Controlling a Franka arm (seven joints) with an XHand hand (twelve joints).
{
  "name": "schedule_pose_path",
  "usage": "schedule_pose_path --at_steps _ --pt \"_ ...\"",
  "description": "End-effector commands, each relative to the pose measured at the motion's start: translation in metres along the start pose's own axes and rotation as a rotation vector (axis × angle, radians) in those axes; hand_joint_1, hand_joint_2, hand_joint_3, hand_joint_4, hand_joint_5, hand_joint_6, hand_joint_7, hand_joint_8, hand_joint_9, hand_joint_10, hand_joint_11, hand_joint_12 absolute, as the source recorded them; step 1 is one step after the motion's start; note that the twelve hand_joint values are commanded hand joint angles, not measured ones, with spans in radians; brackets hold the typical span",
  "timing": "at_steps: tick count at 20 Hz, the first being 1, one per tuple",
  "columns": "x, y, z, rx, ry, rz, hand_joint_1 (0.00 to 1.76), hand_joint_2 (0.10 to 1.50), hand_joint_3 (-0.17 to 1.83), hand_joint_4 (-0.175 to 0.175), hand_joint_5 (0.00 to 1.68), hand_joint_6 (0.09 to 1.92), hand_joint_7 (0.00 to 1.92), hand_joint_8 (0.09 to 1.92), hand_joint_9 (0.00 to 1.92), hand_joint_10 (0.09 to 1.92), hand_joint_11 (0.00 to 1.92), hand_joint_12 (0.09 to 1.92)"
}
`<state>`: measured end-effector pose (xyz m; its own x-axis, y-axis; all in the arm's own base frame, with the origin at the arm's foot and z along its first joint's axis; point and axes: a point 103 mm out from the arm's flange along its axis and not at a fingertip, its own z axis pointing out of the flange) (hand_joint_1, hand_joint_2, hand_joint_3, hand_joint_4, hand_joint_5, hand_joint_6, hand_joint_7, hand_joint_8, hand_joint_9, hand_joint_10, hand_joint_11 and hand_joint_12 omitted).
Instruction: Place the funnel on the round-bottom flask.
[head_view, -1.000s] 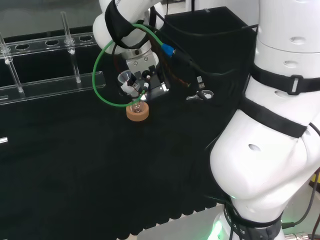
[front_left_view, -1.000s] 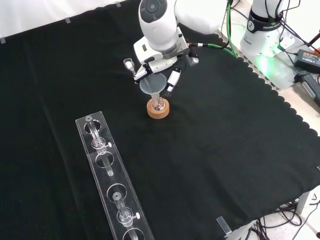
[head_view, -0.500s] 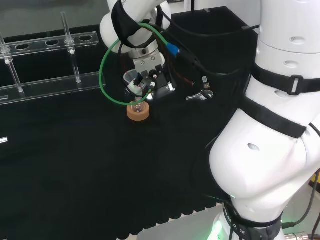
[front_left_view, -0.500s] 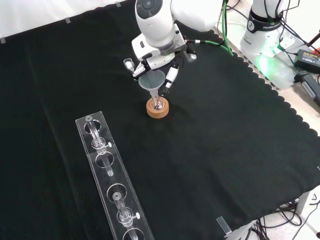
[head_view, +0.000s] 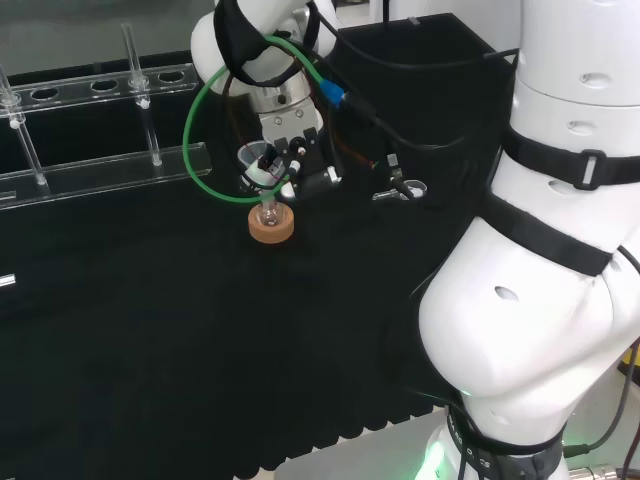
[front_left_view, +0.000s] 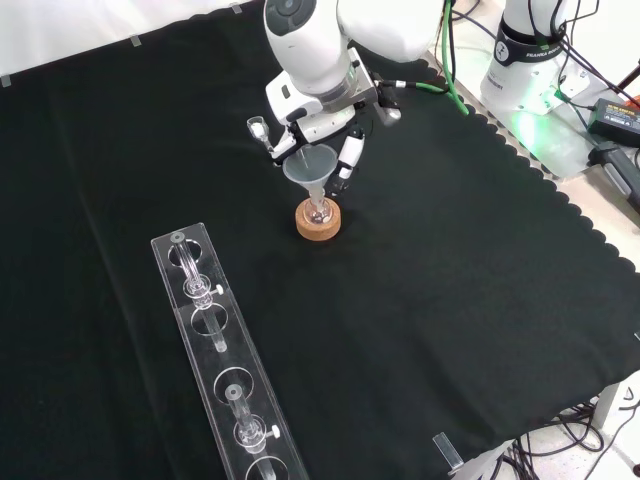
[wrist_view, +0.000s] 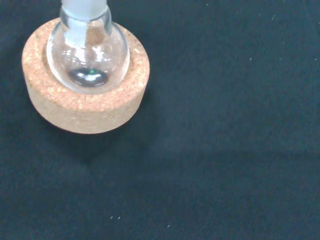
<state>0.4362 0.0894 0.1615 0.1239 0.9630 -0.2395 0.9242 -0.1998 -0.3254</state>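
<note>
Near the top centre of the front view, the hand (front_left_view: 318, 122) is opening around the clear funnel (front_left_view: 312, 166). The funnel's stem seems to sit in the neck of the round flask (wrist_view: 88, 57), which rests on a cork ring (front_left_view: 319, 222).

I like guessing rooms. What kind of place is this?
Probably a chemistry lab: a small clear round-bottom flask sits on a cork ring, a clear funnel is above it, and a long clear plastic rack lies nearby.
</note>
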Motion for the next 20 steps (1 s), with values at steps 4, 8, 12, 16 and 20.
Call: schedule_pose_path --at_steps 4,8,12,16,20 --pt "0.006 -0.005 0.002 0.053 0.018 -0.008 0.39 0.93 0.34 -0.175 0.28 0.67 0.60 1.13 0.85 0.83 1.03 1.17" --pt "0.006 -0.005 0.003 0.091 0.026 -0.007 0.36 0.92 0.32 -0.175 0.25 0.58 0.50 1.11 0.71 0.86 0.95 1.22" --pt "0.006 -0.002 0.003 0.129 0.036 -0.009 0.28 0.87 0.22 -0.175 0.13 0.28 0.21 1.06 0.42 0.95 0.77 1.34" --pt "0.004 0.000 0.003 0.144 0.040 -0.010 0.22 0.82 0.13 -0.175 0.07 0.11 0.05 1.05 0.24 1.02 0.62 1.45" --pt "-0.013 0.000 0.007 0.144 0.055 -0.016 0.20 0.79 0.10 -0.175 0.05 0.09 0.00 1.02 0.17 1.04 0.57 1.49"
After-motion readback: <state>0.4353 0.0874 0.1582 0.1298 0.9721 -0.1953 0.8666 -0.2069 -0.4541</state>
